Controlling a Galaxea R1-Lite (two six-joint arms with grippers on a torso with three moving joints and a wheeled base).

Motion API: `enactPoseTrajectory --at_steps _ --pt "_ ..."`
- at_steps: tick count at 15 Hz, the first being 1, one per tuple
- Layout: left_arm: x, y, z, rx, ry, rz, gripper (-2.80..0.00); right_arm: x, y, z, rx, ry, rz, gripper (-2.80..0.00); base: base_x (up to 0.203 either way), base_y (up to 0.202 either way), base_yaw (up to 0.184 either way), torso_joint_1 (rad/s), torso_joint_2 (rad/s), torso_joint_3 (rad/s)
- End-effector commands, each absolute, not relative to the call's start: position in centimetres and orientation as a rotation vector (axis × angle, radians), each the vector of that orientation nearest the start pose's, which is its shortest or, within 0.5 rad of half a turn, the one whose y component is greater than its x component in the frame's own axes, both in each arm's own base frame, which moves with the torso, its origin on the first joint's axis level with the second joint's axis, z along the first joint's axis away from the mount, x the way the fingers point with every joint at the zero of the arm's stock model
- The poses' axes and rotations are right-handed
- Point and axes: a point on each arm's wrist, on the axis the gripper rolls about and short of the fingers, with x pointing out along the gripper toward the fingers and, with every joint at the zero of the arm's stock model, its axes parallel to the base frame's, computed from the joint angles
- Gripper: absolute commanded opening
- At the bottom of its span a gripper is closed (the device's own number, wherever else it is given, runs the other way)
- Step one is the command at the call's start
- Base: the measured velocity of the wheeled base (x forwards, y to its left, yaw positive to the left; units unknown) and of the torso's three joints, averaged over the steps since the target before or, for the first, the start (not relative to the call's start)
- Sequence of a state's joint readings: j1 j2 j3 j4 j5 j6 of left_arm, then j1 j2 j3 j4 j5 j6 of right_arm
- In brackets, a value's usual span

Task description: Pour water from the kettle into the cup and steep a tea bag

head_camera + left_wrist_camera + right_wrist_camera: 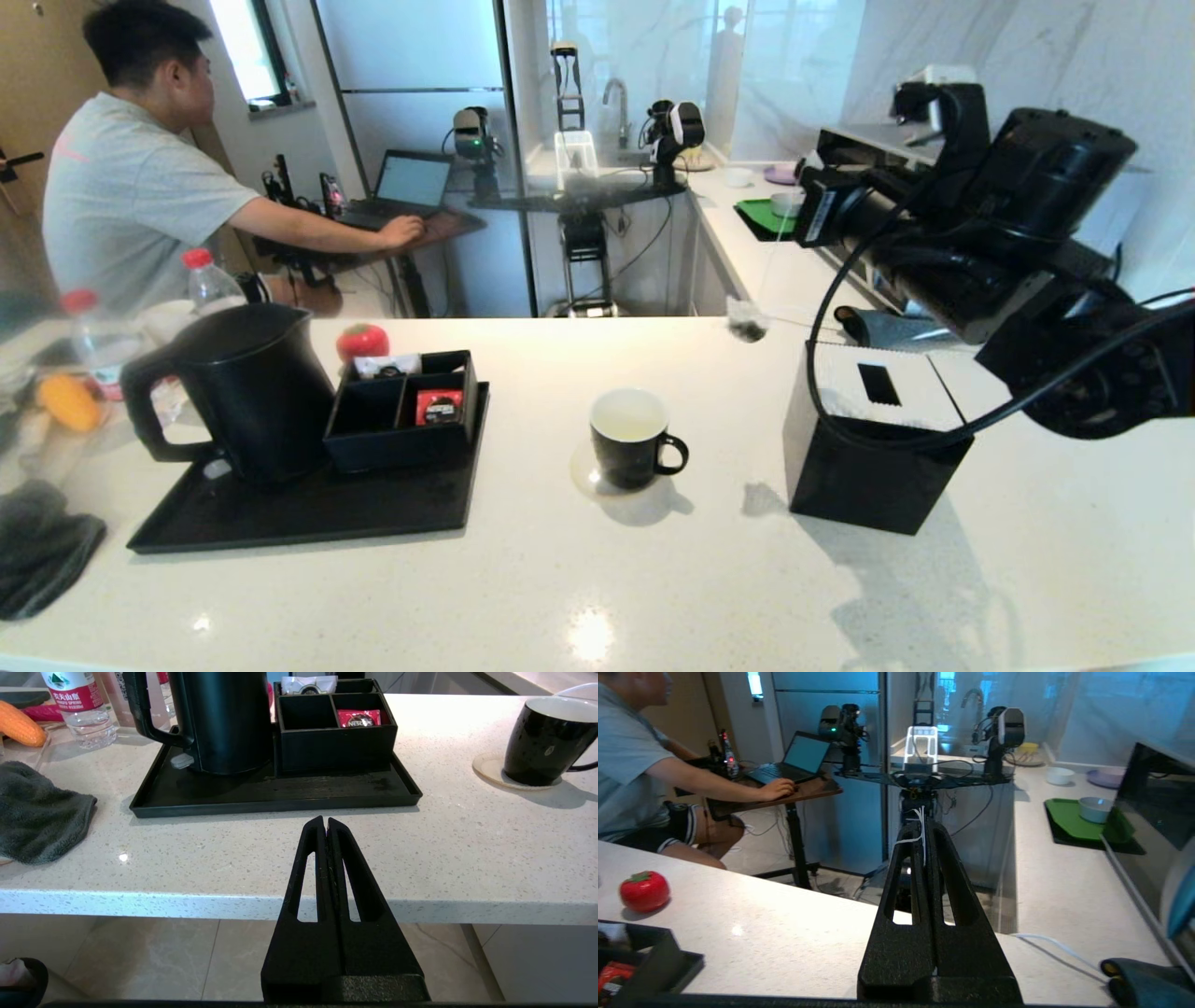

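Holding the tea bag [748, 326] in the air by its thin white string, our right gripper [924, 822] has its fingers pressed together on the thread, so the small grey pouch dangles free above the counter's [597, 579] far edge, beyond the cup [631, 439]. We judge the string grip lets the pouch be lowered in without wetting the fingers. The glossy black cup, white inside, sits mid-counter on a round coaster. The matte black kettle [245, 392] stands on the tray's [308, 513] left side, beside a compartment box [403, 411]. Our left gripper [326, 826] idles at the near edge, fingers closed on nothing.
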State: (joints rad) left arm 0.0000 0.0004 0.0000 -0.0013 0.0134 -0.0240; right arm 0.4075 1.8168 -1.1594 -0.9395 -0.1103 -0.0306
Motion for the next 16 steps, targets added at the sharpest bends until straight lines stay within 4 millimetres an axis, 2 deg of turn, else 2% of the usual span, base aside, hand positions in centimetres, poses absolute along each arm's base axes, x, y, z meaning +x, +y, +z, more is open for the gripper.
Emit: enactPoseTrajectory --at_steps 1,5,11,16 --pt "-2.3 0.0 7.6 -0.025 -0.002 0.014 -2.80 32.7 11.7 28.1 0.031 -0.292 0.264 -2.80 0.000 0.000 0.000 0.000 0.00 0.000" --pt "-2.3 0.0 7.6 -0.025 -0.002 0.015 -2.80 32.8 10.5 28.0 0.015 -0.278 0.245 -2.80 0.000 0.000 0.000 0.000 0.00 0.000" --pt "-2.3 0.0 7.6 -0.025 -0.002 0.014 -2.80 32.3 8.3 26.0 -0.011 -0.212 0.188 -2.80 0.000 0.000 0.000 0.000 0.00 0.000" --pt "-2.3 0.0 7.6 -0.025 -0.002 0.014 -2.80 30.9 7.4 27.3 -0.010 -0.240 0.173 -2.80 0.000 0.000 0.000 0.000 0.00 0.000"
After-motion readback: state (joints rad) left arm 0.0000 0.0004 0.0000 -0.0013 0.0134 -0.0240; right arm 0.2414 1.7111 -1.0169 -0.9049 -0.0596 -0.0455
